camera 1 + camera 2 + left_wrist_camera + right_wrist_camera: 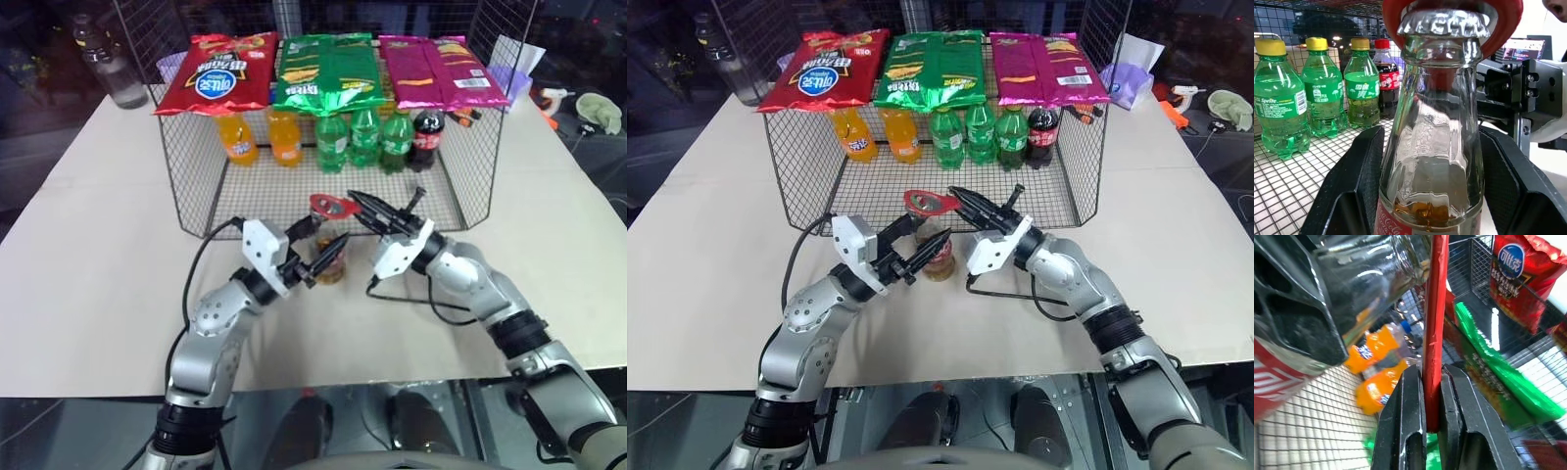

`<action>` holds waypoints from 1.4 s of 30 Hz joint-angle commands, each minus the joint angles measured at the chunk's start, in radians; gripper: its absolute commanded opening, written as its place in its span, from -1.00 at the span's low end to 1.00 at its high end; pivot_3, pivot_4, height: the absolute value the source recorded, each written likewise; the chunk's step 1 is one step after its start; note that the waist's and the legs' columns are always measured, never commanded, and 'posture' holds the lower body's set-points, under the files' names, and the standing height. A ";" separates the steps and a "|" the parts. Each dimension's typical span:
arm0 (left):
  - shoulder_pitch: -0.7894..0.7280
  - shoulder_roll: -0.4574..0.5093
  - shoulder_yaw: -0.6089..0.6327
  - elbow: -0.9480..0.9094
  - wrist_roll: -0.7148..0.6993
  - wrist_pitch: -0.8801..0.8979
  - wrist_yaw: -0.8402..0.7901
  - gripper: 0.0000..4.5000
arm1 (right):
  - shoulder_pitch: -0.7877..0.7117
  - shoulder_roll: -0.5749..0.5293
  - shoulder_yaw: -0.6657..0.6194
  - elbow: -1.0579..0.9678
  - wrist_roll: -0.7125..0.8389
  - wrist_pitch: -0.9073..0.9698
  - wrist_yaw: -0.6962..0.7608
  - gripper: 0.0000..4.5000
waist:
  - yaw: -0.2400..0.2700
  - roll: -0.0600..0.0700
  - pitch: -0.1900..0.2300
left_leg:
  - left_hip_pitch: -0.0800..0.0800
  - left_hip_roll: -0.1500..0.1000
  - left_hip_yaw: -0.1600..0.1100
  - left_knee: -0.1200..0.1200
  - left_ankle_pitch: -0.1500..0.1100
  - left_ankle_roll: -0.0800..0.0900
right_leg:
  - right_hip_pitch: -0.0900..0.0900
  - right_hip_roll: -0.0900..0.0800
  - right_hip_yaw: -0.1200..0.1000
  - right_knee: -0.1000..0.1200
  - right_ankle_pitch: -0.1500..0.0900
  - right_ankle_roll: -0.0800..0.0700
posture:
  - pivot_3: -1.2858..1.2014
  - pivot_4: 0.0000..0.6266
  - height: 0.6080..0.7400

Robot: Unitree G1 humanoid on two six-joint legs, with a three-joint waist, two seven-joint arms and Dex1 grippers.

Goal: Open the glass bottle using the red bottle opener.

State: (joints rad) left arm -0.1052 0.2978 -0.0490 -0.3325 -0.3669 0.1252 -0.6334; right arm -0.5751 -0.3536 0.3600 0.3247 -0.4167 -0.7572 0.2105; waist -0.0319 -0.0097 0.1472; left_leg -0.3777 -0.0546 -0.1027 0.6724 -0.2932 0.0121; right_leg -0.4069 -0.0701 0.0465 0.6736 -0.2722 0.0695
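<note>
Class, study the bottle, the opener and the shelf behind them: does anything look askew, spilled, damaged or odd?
Nothing stands out. The glass bottle is held by the left gripper, capped and unspilled. The red bottle opener, pinched in the right gripper, sits over the cap. The shelf bottles stand upright.

There are three chip bags on top of the wire basket [186,186]: one red bag [217,70], one green bag [328,70] and one magenta bag [439,69]. Inside stand two orange soda bottles [238,137], three green bottles [364,137] and one dark cola bottle [428,137]. Also one glass bottle [1432,147], one red bottle opener [331,206], and two claws: the left claw [318,257] and the right claw [362,204].
</note>
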 commanded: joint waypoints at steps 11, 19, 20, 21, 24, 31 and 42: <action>-0.042 -0.014 -0.027 0.026 0.006 0.009 -0.002 0.01 | -0.127 -0.100 0.065 0.038 -0.087 -0.067 0.148 -1.00 | 0.001 0.002 -0.001 | 0.017 0.000 -0.002 -0.004 0.000 0.001 | 0.019 0.001 -0.002 -0.006 0.000 0.000 | 0.03 -0.52 1.00; -0.054 -0.015 -0.029 0.037 0.006 0.011 -0.009 0.01 | -0.313 -0.232 0.034 0.096 -0.106 -0.164 0.168 -1.00 | 0.017 0.002 0.000 | 0.016 0.000 -0.003 -0.004 0.000 0.000 | 0.019 0.000 -0.003 -0.009 0.000 0.000 | 0.03 -0.52 1.00; -0.056 -0.014 -0.028 0.039 0.006 0.010 -0.009 0.01 | -0.340 -0.240 0.028 0.097 -0.107 -0.172 0.168 -1.00 | 0.017 0.002 0.000 | 0.016 0.000 -0.004 -0.004 0.000 0.000 | 0.019 0.000 -0.004 -0.009 0.000 0.000 | 0.03 -0.52 1.00; -0.057 -0.014 -0.028 0.040 0.006 0.010 -0.009 0.01 | -0.358 -0.244 0.023 0.099 -0.107 -0.178 0.167 -1.00 | 0.016 0.002 0.000 | 0.015 0.000 -0.004 -0.005 0.000 0.000 | 0.019 0.000 -0.004 -0.010 0.000 0.000 | 0.03 -0.52 1.00; -0.059 -0.017 -0.031 0.042 0.008 0.008 -0.008 0.01 | -0.393 -0.253 0.010 0.100 -0.105 -0.180 0.170 -1.00 | 0.016 0.002 0.000 | 0.014 0.001 -0.004 -0.006 0.000 0.000 | 0.017 0.000 -0.004 -0.011 0.000 0.000 | 0.03 -0.52 1.00; -0.053 -0.026 -0.034 0.037 0.011 0.007 -0.002 0.01 | -0.389 -0.248 -0.057 0.092 -0.046 -0.132 0.136 -1.00 | 0.016 0.002 0.000 | 0.011 0.001 -0.004 -0.007 0.000 0.000 | 0.015 0.000 -0.004 -0.011 0.000 0.000 | 0.03 -0.52 1.00; -0.047 -0.018 -0.028 0.039 0.011 0.000 -0.005 0.01 | -0.163 -0.178 -0.130 -0.119 0.348 0.144 0.286 -1.00 | 0.018 0.002 0.000 | 0.008 0.001 -0.004 -0.006 0.000 0.000 | 0.013 0.000 -0.004 -0.011 0.000 0.000 | 0.03 -0.52 1.00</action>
State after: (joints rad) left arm -0.1532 0.2765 -0.0736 -0.2911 -0.3575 0.1271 -0.6364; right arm -0.7654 -0.5331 0.2605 0.2748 -0.1564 -0.6863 0.4565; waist -0.0139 -0.0077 0.1473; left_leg -0.3694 -0.0533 -0.1070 0.6660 -0.2935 0.0125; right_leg -0.3942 -0.0703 0.0428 0.6621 -0.2722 0.0693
